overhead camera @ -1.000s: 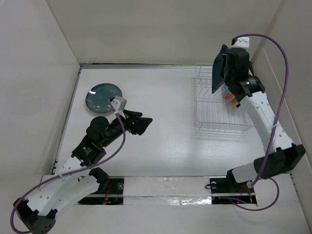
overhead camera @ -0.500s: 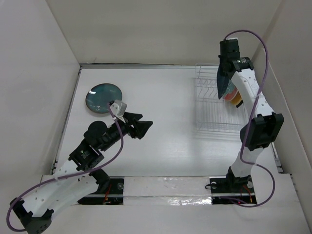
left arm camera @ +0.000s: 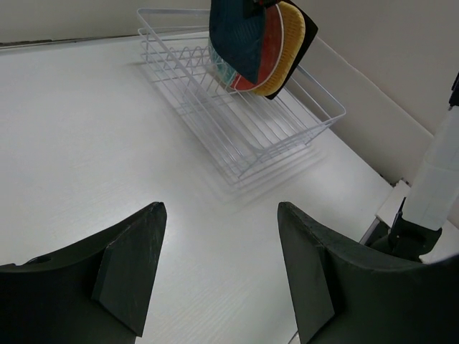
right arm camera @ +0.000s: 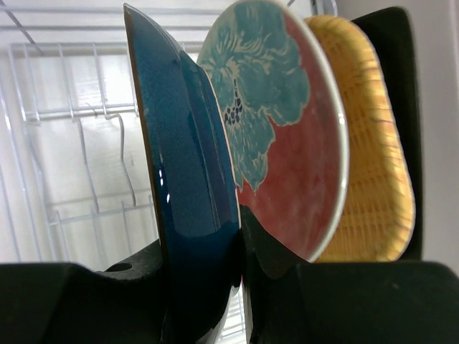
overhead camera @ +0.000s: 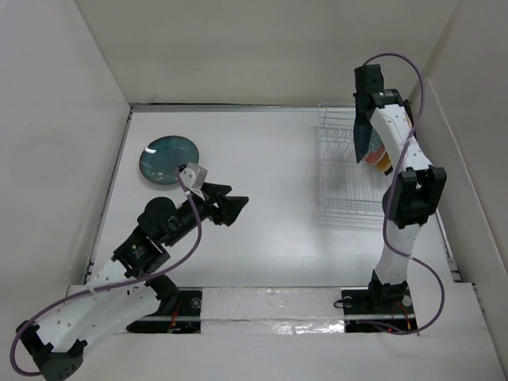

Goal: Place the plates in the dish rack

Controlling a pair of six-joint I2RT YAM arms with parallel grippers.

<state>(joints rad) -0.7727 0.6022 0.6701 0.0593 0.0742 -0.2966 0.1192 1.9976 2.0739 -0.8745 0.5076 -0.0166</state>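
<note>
The right gripper pinches the rim of the navy leaf-shaped plate, holding it on edge at the dish rack. It is just beside the red-rimmed floral plate, with the tan woven plate and black-rimmed plate behind. Three plates look racked and a fourth is going in, leaving the round dark teal plate flat on the table near the left gripper, whose jaws are spread and empty.

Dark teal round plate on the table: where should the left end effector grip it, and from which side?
Likely the rim arc nearest the left end effector, approached from above, one finger inside the rim and one outside. The dark teal plate lies flat, face up on the table, so only its raised edge offers a pinch.
</note>
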